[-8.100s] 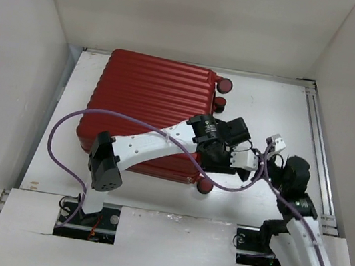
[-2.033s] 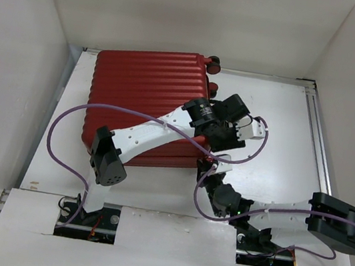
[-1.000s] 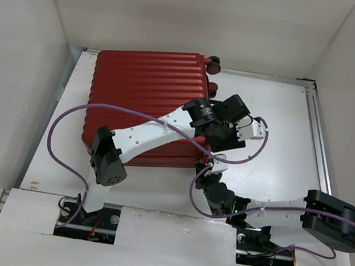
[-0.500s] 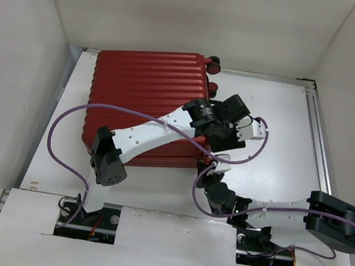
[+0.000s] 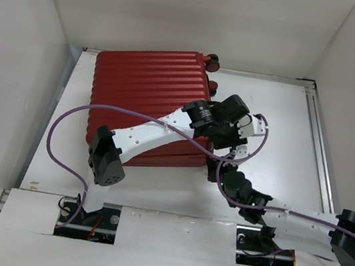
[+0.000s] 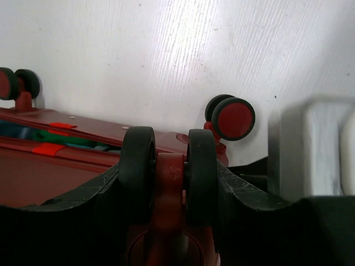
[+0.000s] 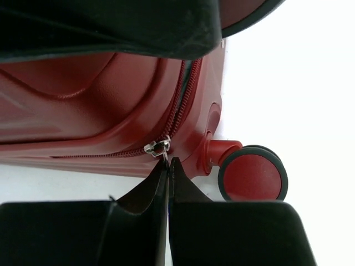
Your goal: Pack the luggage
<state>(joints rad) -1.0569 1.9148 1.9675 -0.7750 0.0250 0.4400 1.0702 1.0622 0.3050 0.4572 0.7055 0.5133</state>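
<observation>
One luggage [image 5: 143, 94]: wheel [image 6: 137, 160] in left pincer [image 6: 169, 178], zipper pull [image 7: 161, 148] in right pincer [image 7: 167, 166]

The overhead view is bright and even, lit from above; only soft, pale shadows lie on the table [image 5: 287, 123]. In the left wrist view a glare streak crosses the table beyond the fingers [image 6: 72, 208], which are near black (little detail shows). The wheel [image 6: 137, 166] between them is sharp, and a white block [image 6: 319, 149] to their right is blurred. In the right wrist view the table right of the fingers [image 7: 222, 227] is blown out. The zip pull [image 7: 164, 149] at their tips is sharp.
</observation>
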